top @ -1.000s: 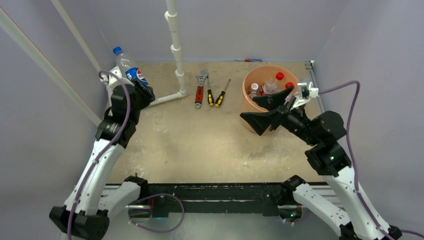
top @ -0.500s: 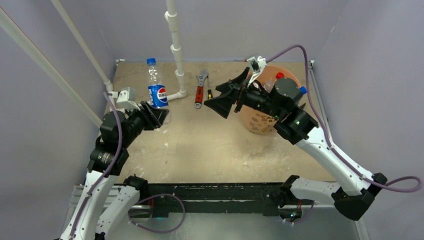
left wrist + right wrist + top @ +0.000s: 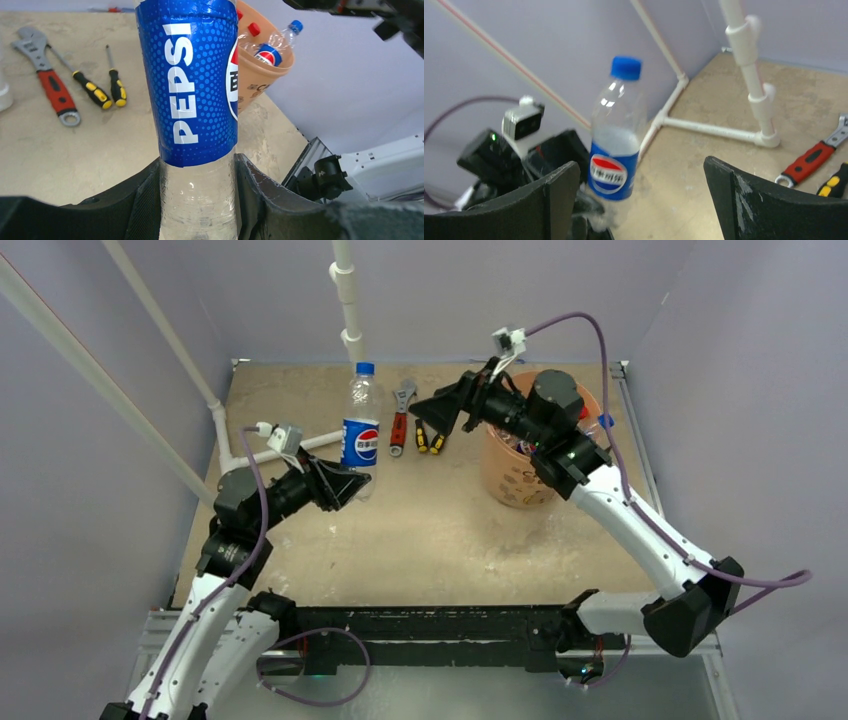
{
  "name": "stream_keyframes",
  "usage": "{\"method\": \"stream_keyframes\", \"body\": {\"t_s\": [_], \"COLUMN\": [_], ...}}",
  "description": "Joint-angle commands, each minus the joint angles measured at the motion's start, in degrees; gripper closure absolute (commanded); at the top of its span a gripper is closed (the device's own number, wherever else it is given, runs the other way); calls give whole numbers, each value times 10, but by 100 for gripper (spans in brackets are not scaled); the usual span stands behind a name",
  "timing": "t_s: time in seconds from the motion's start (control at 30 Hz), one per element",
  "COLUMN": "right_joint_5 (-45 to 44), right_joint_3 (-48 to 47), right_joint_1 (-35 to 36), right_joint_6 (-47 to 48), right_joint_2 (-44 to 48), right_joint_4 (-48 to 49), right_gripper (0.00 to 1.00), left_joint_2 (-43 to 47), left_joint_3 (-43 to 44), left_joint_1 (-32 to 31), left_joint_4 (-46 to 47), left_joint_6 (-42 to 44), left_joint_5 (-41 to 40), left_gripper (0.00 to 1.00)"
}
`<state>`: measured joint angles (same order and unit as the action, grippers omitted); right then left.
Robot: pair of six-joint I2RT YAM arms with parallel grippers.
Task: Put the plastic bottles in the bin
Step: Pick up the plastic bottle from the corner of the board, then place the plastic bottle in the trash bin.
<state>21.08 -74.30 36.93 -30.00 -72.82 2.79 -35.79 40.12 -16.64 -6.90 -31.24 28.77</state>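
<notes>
One Pepsi bottle (image 3: 361, 435) is outside the bin. It stands upright with its blue cap (image 3: 365, 368) on top. The left gripper (image 3: 350, 485) pinches its clear lower part, just under the blue label (in the left wrist view both fingers (image 3: 145, 200) press flat against its sides). Position: left of centre, near the white pipe frame (image 3: 349, 300). Its base is well clear of the table (image 3: 440, 530).

Right gripper (image 3: 440, 412): jaws spread wide, nothing between them. It hangs above the table between the held bottle and the bin (image 3: 515, 480), over the hand tools, with its mouth facing left (the right wrist view frames the held bottle between the fingers, well apart from both).

Bin: upright at the far right of the table, with the right arm crossing above its rim. Several bottles in the bin (image 3: 272, 47) show; one is blue-capped with a Pepsi label and others have red caps (the count cannot be told).

Red-handled wrench (image 3: 400, 415) and two yellow-black screwdrivers (image 3: 430, 437) lie flat between the pipe frame and the bin.
</notes>
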Motion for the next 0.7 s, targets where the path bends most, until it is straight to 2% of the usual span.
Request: {"method": "stream_keyframes", "body": {"t_s": [0.0, 0.07, 0.17, 0.53, 0.67], "right_joint_5": [106, 133, 98, 96, 92], "right_joint_3": [-25, -35, -57, -159, -195], "right_joint_1": [-51, -51, -51, -34, -12], "right_joint_6": [-99, -115, -119, -103, -77], "right_joint_2": [-16, -34, -49, -123, -149], "right_joint_4": [97, 122, 131, 99, 61], "right_gripper": [1, 1, 1, 1, 11], "left_joint_2": [-2, -6, -19, -45, -46], "left_joint_3": [-21, -35, -46, -23, -20], "left_joint_1": [-3, -5, -13, -62, -70], "left_joint_4": [131, 170, 205, 190, 188], "left_joint_6": [22, 18, 15, 43, 45], "left_joint_5": [66, 78, 83, 43, 36], "left_gripper": [66, 67, 67, 68, 69]}}
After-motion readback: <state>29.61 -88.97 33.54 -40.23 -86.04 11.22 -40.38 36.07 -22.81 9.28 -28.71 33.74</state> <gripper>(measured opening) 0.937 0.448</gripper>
